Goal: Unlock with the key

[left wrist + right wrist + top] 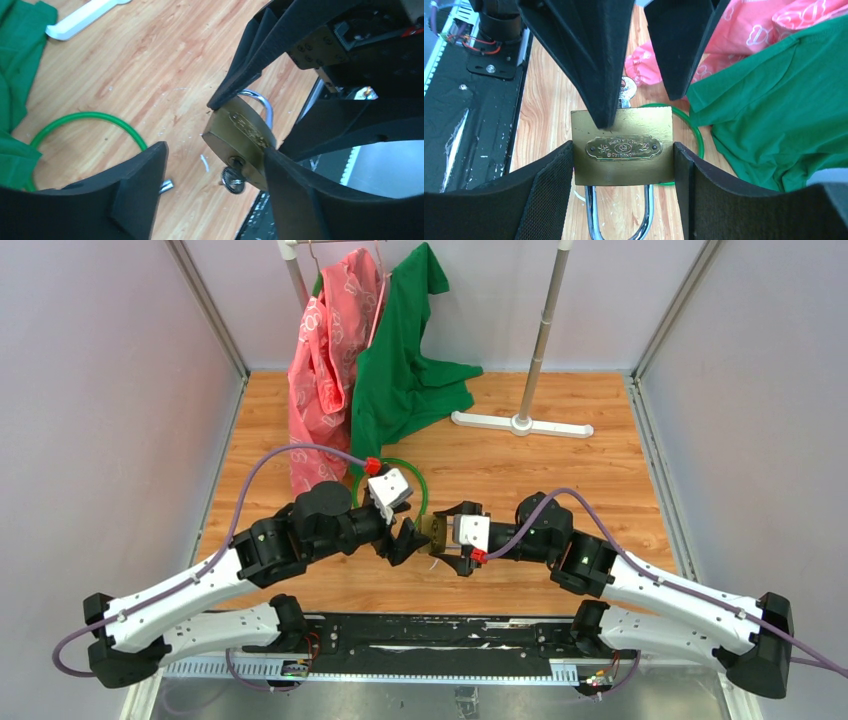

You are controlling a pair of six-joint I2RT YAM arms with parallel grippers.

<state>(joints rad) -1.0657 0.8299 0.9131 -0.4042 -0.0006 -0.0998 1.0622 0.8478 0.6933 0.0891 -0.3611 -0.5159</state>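
Bright, even overhead light; soft shadows; faint sheen on wood table; close tool fingers blurred.

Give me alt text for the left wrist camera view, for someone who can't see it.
A brass padlock, held by the right gripper at upper right, has a silvery key sticking out of its keyhole. The left gripper frames it from below, fingers open on either side, over a wooden table with a green cable loop at left.

Padlock before cable lock, clothes behind both
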